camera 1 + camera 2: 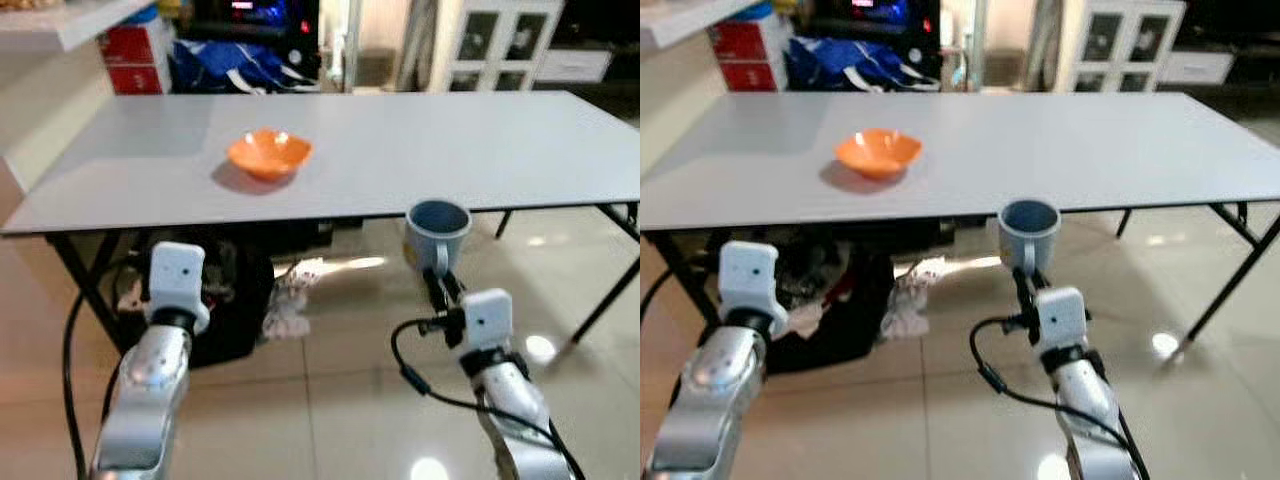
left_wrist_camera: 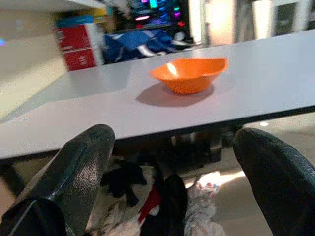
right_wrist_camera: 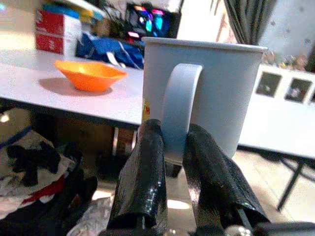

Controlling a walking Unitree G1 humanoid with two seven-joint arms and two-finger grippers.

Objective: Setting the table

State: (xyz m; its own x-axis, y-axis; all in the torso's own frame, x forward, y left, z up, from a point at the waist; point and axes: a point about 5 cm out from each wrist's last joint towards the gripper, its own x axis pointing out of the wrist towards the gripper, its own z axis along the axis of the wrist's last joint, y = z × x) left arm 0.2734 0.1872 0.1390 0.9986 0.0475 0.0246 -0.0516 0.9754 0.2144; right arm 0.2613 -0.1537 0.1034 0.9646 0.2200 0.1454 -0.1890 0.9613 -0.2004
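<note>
Right wrist view: right gripper clamped on blue mug handle; left gripper wide, empty.

Grey table with orange bowl.

Table: smooth matt light-grey top, laminate look, on thin black metal-looking legs. Bowl: orange, plastic-looking, soft sheen. Mug: pale blue, smooth, satin, ceramic or plastic, can't tell. Right gripper: glossy black fingers with fine texture, pinched on the mug handle. Left gripper: same black pads, faintly grained, spread apart. Arms: brushed silver metal with white plastic wrist housings, black rubbery cables. Floor: polished beige tiles, mirror glare at 5 o'clock. Crumpled cloth heap under the table.
</note>
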